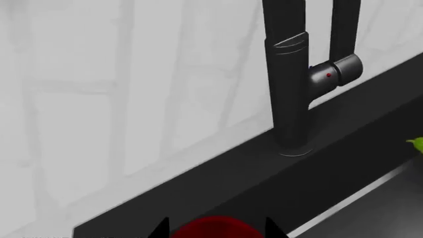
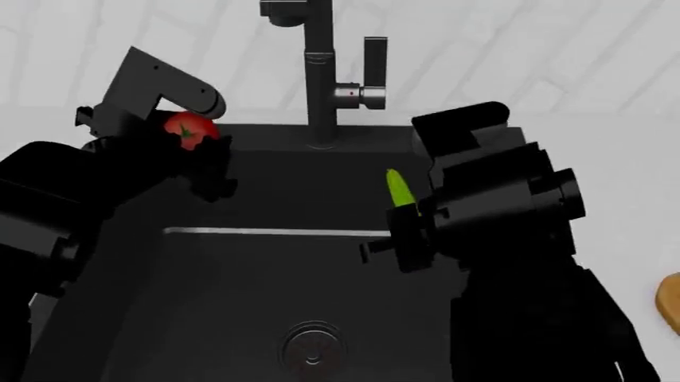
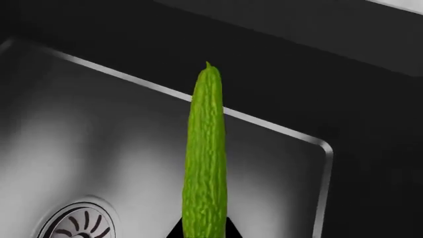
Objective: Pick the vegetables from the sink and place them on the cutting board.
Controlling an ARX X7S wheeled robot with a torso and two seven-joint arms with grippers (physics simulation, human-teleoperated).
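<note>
Yellow-green cucumber (image 3: pixel 205 158) points away from me, lengthwise above the sink (image 2: pixel 266 263), pinched in my right gripper (image 2: pixel 402 227). My raised left gripper (image 2: pixel 197 151) clamps the tomato (image 2: pixel 189 128) far-left.

Tomato (image 2: pixel 189 127) is seen glossy red w/ a small green stem mark. Cucumber (image 3: pixel 205 158) is rendered bright yellow-green, w/ a bumpy, finely ridged skin pattern. Sink (image 2: pixel 244 278) is shown matte black, its floor shading to grey sheen in the right wrist view; drain (image 2: pixel 311 348) is metallic grey w/ radial slots. Faucet (image 2: pixel 320 72) is dark grey-black, a tiny red dot marked on its handle. Wall behind is white w/ faint grey tile lines. Cutting board (image 2: pixel 670 302) edge is seen light brown.
</note>
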